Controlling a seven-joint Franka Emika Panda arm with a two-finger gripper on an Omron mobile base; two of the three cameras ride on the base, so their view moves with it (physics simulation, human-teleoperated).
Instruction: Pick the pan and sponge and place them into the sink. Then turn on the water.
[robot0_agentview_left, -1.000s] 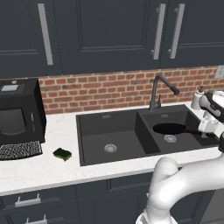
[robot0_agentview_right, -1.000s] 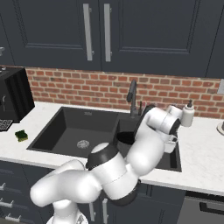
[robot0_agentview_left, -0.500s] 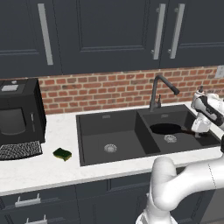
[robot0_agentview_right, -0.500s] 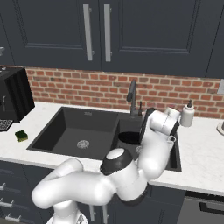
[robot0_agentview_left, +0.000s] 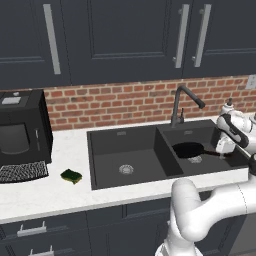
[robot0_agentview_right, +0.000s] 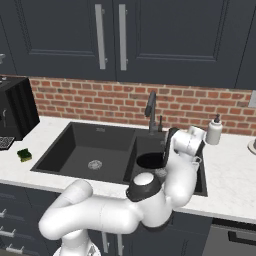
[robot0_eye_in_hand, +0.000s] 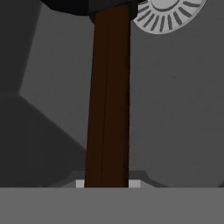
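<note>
The black pan (robot0_agentview_left: 189, 149) lies low in the sink's smaller right basin, partly covering the silver drain (robot0_eye_in_hand: 168, 11). Whether it rests on the floor I cannot tell. Its dark brown handle (robot0_eye_in_hand: 109, 100) runs back to my gripper (robot0_agentview_left: 223, 150), which is shut on it; the gripper (robot0_eye_in_hand: 107, 183) clamps the handle's end. From the right base view the pan (robot0_agentview_right: 151, 160) sits just left of the hand (robot0_agentview_right: 192, 160). The green and yellow sponge (robot0_agentview_left: 71, 175) lies on the white counter left of the black sink (robot0_agentview_left: 125, 150). No water runs from the gooseneck faucet (robot0_agentview_left: 182, 100).
A white soap dispenser (robot0_agentview_right: 214, 131) stands on the counter right of the sink. A black appliance (robot0_agentview_left: 20, 130) stands at the far left with a dark mat (robot0_agentview_left: 22, 171) in front of it. Behind the sink runs a brick backsplash under dark cabinets.
The hand has shifted slightly down and toward the sink with the pan in its grip. The arm's elbow has swung to the right. The sponge has not moved.
</note>
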